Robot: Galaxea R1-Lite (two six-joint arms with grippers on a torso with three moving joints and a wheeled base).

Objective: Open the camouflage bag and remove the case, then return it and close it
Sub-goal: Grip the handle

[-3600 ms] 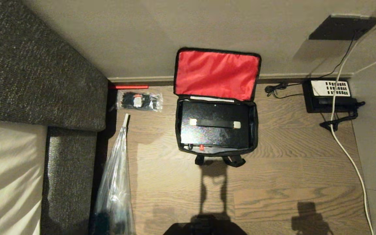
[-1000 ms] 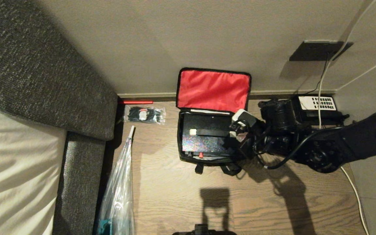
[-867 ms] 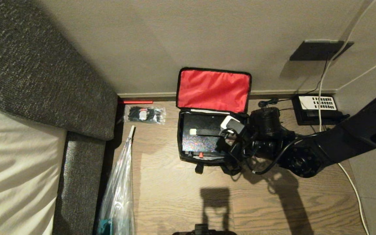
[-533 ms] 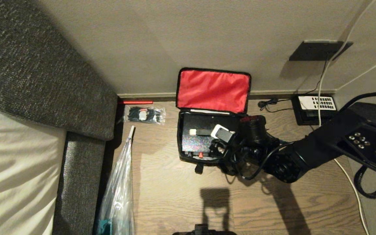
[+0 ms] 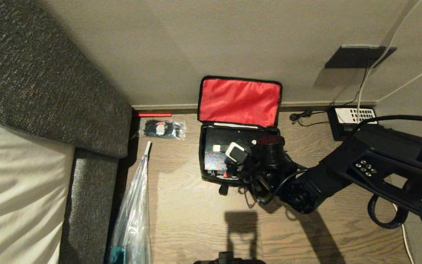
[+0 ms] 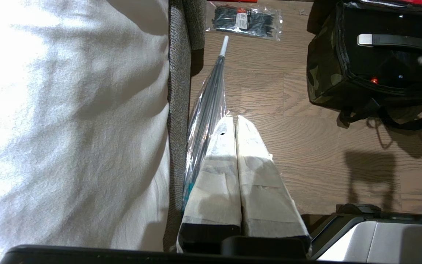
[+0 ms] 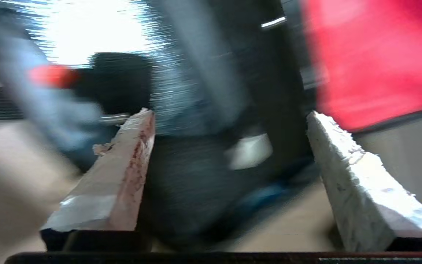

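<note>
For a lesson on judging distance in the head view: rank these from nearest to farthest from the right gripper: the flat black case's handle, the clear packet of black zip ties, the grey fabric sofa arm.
1. The flat black case's handle: directly under the right gripper, inside the open camouflage bag.
2. The clear packet of black zip ties: on the floor, left of the bag.
3. The grey fabric sofa arm: farthest left.

- The left gripper hangs above the wooden floor, its two white-wrapped fingers pressed together.
- A clear folded umbrella lies just beside them, along the grey sofa edge.
- White bedding covers the sofa.
- A clear packet of black zip ties lies beyond the umbrella's tip.
- The camouflage bag stands open on the floor, the case inside, its handle and small red latch showing.
</note>
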